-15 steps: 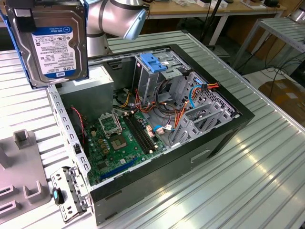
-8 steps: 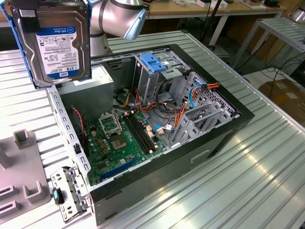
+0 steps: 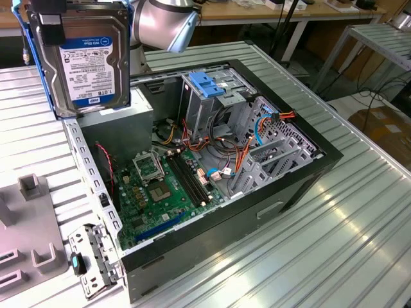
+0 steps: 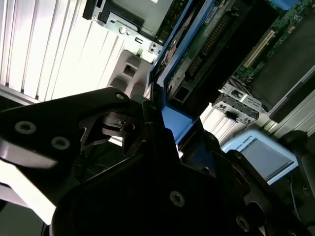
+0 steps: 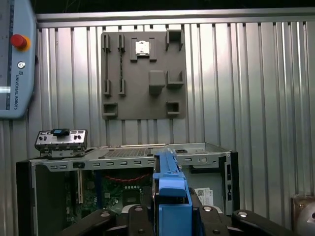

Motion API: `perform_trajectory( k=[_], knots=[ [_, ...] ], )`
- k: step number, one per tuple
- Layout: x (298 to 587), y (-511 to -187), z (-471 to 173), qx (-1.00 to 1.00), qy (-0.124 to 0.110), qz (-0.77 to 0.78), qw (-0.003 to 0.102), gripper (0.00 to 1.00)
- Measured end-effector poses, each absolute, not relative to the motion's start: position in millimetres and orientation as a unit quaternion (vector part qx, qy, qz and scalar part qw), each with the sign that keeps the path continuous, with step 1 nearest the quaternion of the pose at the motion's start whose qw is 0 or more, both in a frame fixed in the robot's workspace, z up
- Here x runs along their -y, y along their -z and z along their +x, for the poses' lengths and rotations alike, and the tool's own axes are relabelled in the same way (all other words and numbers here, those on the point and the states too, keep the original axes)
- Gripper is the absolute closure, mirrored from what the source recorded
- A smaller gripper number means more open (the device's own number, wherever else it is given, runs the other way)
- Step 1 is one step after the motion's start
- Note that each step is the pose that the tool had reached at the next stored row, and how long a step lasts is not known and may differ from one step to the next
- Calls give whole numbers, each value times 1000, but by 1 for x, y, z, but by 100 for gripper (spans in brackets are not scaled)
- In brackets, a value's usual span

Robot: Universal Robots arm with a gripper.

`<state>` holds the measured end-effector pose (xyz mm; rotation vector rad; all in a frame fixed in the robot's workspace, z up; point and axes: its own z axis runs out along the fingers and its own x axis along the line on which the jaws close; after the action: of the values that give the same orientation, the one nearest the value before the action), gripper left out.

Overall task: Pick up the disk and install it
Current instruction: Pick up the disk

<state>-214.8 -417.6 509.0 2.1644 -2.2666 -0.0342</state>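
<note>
- Disk (image 3: 90, 64): hard drive, held aloft beside the open computer case (image 3: 276, 208)
- Gripper (image 5: 170, 214): clamped across the disk's end
- Handling: probably dense, rigid and shock-sensitive; flat faces suit gripping

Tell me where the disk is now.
At the exterior view's upper left, the disk is held by the gripper over the left side of the open computer case.

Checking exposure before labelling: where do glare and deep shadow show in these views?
Exterior view: glare streaks the ribbed table; the disk is evenly lit. Second wrist view: table washed out white, end effector a dark silhouette. First wrist view: even light, computer case interior shadowed.
</note>
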Motion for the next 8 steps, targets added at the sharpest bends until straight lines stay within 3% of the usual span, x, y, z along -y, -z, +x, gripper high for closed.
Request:
perform_trajectory(
  k=[8],
  knots=[
    [436,-509,-210,724,11,690,4,63]
  ],
)
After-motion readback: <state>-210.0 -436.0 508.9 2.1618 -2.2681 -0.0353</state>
